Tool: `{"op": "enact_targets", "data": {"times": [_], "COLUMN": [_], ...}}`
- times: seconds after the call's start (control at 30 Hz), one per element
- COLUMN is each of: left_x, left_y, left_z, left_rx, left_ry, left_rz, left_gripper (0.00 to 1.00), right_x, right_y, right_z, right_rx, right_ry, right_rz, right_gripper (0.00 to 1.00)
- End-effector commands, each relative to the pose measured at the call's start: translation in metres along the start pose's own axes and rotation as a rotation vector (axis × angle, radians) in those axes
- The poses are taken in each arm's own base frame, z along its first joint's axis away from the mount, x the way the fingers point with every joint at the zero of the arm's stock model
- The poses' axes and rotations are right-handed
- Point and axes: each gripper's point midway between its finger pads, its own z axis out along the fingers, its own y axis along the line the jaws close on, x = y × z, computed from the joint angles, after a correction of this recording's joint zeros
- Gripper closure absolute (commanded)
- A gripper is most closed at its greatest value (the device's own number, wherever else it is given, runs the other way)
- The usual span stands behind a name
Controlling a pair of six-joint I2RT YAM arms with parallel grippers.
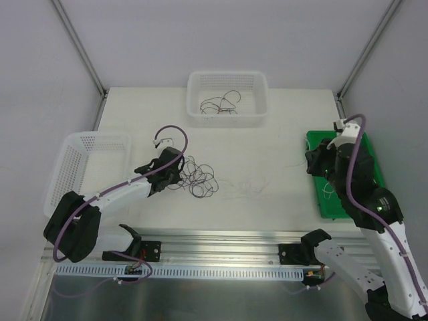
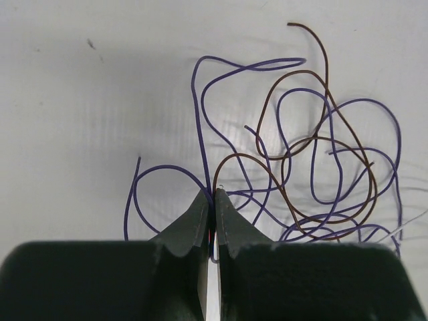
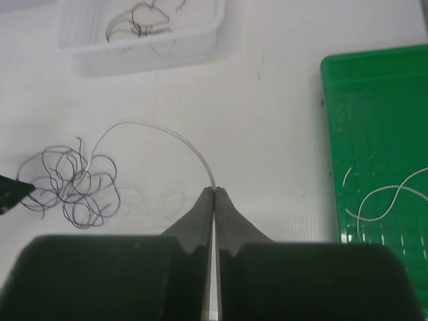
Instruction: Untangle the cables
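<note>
The cables (image 1: 198,178) lie as a loose tangle of purple and brown loops (image 2: 314,167) on the white table, left of centre. My left gripper (image 1: 179,174) sits at the tangle's left edge, shut (image 2: 213,198) on a purple strand where it meets a brown one. My right gripper (image 1: 311,162) hovers by the left rim of the green tray and is shut (image 3: 214,191) on the end of a thin white cable (image 3: 160,131). That cable arcs left toward the tangle (image 3: 72,188).
A green tray (image 1: 366,160) at the right holds a white wire (image 3: 382,198). A white basket (image 1: 227,81) at the back contains more dark wires (image 1: 219,105). A second white basket (image 1: 83,144) stands at the left edge.
</note>
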Motion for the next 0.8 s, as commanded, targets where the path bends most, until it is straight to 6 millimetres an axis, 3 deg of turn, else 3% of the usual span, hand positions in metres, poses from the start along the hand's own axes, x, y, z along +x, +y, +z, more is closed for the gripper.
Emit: {"op": "enact_targets", "data": {"times": [0.0,0.07,0.1,0.23,0.4,0.53,0.63,0.67,0.77], "left_x": [0.006,0.008,0.009,0.011,0.009,0.005,-0.004,-0.008,-0.012], "left_y": [0.017,0.021,0.022,0.024,0.026,0.019,0.011,0.007,0.004], "left_z": [0.007,0.009,0.011,0.013,0.010,0.002,-0.008,-0.013,-0.020], "left_rx": [-0.060,-0.075,-0.081,-0.086,-0.088,-0.035,0.022,0.049,0.080], "left_ry": [0.014,0.020,0.027,0.038,0.024,0.011,-0.014,-0.027,-0.042], "left_rz": [0.017,0.013,0.013,0.010,0.010,-0.011,-0.011,-0.007,-0.004], "left_gripper": [1.00,1.00,1.00,1.00,1.00,1.00,1.00,1.00,1.00], "right_x": [-0.065,-0.085,-0.105,-0.135,-0.144,-0.103,-0.043,-0.011,0.039], "right_y": [-0.005,-0.006,-0.005,0.004,0.014,0.013,0.000,-0.011,-0.036], "right_z": [-0.043,-0.056,-0.071,-0.090,-0.095,-0.059,-0.016,0.005,0.034], "right_rx": [0.019,0.024,0.012,-0.034,-0.094,-0.057,0.030,0.097,0.244], "right_ry": [-0.172,-0.225,-0.288,-0.366,-0.410,-0.245,-0.066,0.008,0.145], "right_rz": [-0.015,0.000,-0.009,0.002,0.029,-0.015,-0.019,-0.012,-0.016], "right_gripper": [0.99,0.99,0.99,0.99,0.99,0.99,0.99,0.98,0.90]}}
